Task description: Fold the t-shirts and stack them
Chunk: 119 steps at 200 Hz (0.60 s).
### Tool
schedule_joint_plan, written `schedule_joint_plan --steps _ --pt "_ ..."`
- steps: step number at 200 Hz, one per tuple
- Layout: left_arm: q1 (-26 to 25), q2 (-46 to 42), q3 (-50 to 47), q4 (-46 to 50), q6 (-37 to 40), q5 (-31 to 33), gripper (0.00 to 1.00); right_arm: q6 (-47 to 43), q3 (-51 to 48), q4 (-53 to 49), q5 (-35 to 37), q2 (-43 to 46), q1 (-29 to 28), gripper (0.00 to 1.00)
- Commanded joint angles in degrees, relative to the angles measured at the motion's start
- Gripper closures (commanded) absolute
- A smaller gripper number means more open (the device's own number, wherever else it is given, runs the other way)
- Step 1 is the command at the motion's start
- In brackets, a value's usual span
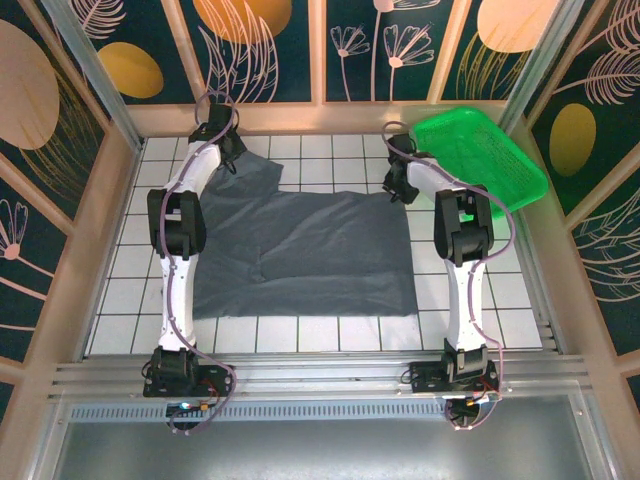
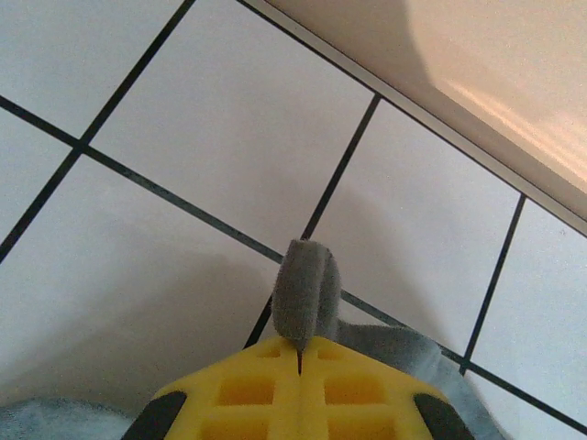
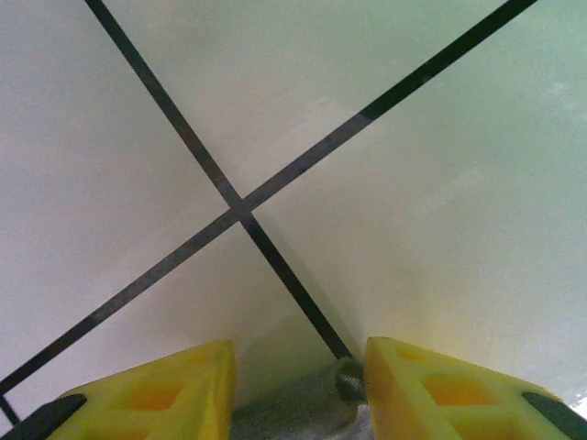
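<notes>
Top external: t-shirt (image 1: 310, 250) amid bare tiles (image 1: 300, 335)

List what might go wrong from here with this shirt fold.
The left gripper is shut on a small tuft of the t-shirt; it may slip out when pulled.
The right gripper is open with little cloth between its jaws; it may close on nothing.
The green basket sits close beside the right arm; a swing might knock it.
</notes>
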State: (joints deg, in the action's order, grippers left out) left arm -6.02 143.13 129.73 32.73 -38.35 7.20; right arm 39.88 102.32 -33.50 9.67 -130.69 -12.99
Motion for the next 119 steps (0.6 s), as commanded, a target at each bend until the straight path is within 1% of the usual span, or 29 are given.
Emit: schedule_joint_plan --steps 1,19,31,39,47,73,119 --pt "-0.04 -3.76 -0.57 0.06 -2.65 -1.12 1.00 1.13 1.83 -3.30 1.38 -2.26 0.47 0.63" --pt "-0.04 -5.16 -1.44 0.83 -3.30 -0.46 1.00 1.19 2.09 -3.33 1.10 -2.30 0.49 0.76" --pt "-0.04 -6.41 -2.37 1.26 -3.70 -0.09 1.00 1.17 2.07 -3.18 0.93 -1.99 0.45 0.86" --pt "-0.04 -7.46 -3.36 1.46 -3.87 -0.17 1.00 0.89 2.00 -2.92 0.87 -1.54 0.40 0.94" --pt "-0.04 -8.85 -4.63 1.62 -3.96 -0.17 1.00 0.47 1.79 -2.43 1.09 -0.79 0.24 1.00" --pt "-0.04 -14.89 -11.40 1.79 -4.09 0.02 1.00 -1.91 0.33 -0.34 1.01 2.55 -0.22 1.00" --pt "-0.04 -29.31 -28.93 -0.70 -4.78 -0.32 1.00 -4.71 -4.60 0.81 -1.82 9.26 -0.40 1.00"
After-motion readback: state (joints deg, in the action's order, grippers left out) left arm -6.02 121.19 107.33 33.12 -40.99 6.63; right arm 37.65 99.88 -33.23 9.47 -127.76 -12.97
